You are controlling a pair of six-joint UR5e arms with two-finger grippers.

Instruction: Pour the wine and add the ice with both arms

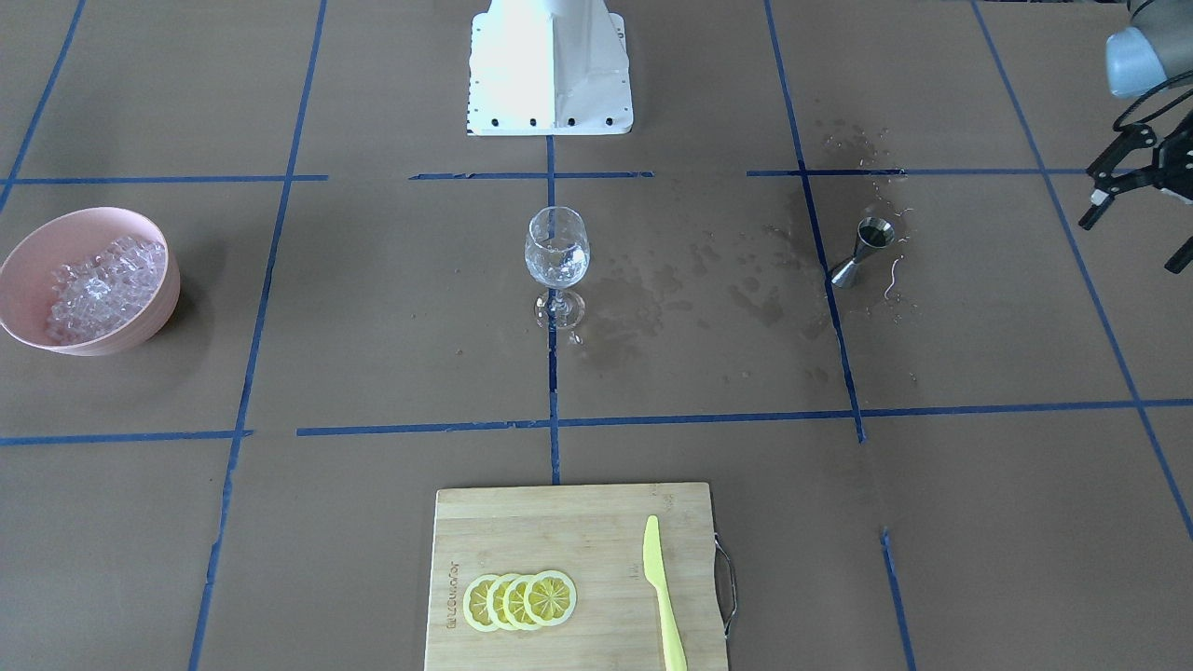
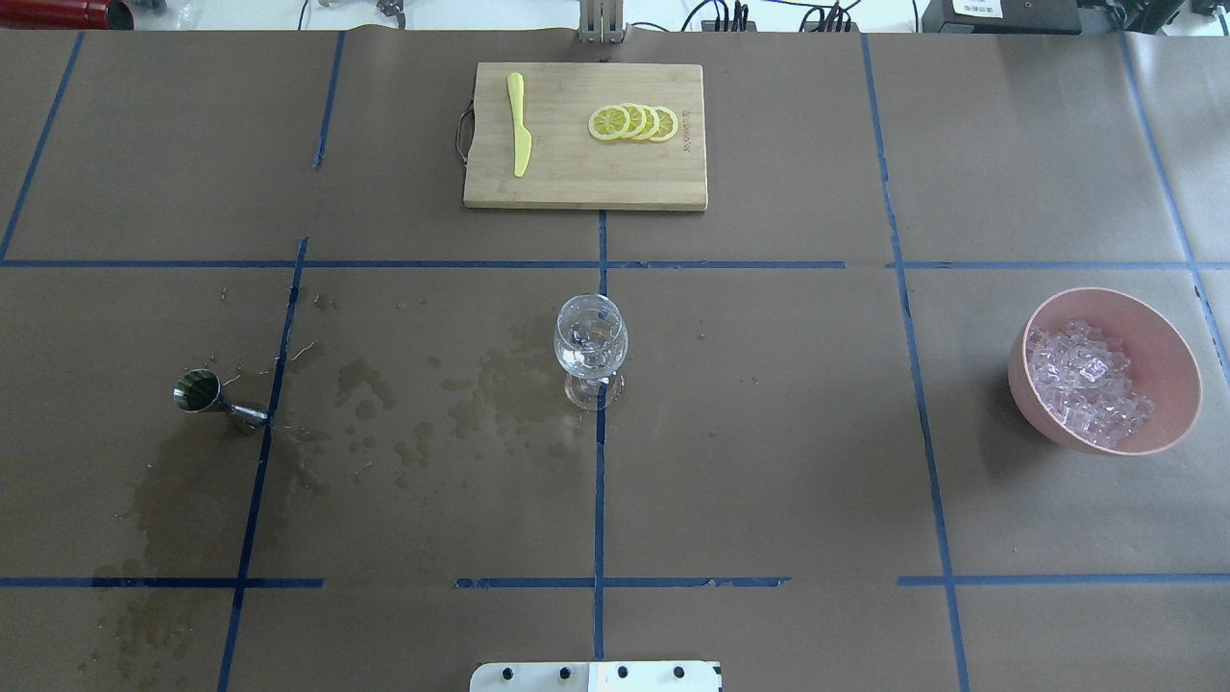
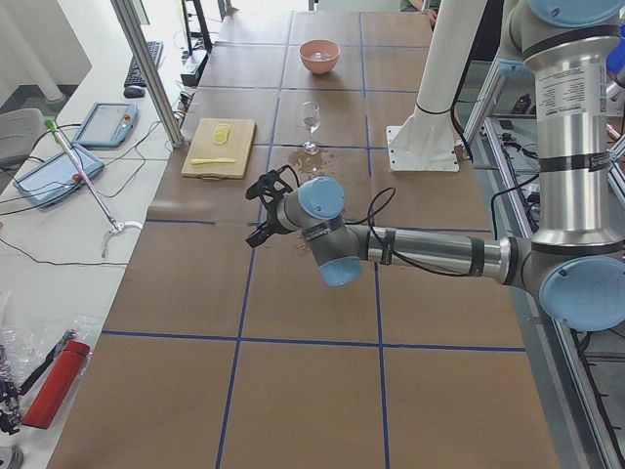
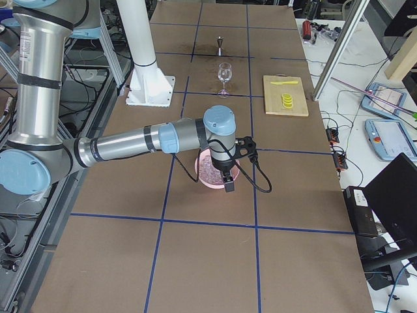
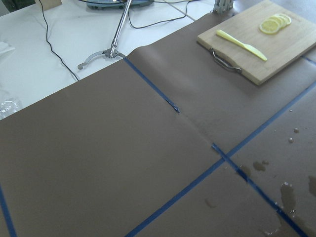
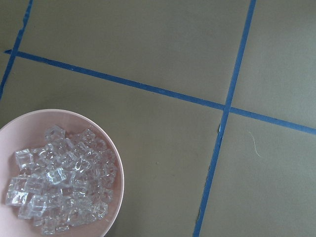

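Pour likely done — left end effector [image 1: 1132,244] open, empty. Right end effector [image 4: 229,184] by ice [image 6: 59,182], open, empty — next: lower, grip some.

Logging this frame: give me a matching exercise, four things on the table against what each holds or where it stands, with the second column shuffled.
Things:
1. wine glass
2. jigger
3. pink bowl
4. cutting board

States:
A. carries lemon slices and a yellow knife
B. stands among wet patches, on the robot's left side
C. holds a heap of ice
D. stands in the middle, on a blue tape line

Pairs: 1-D, 2-B, 3-C, 4-A.
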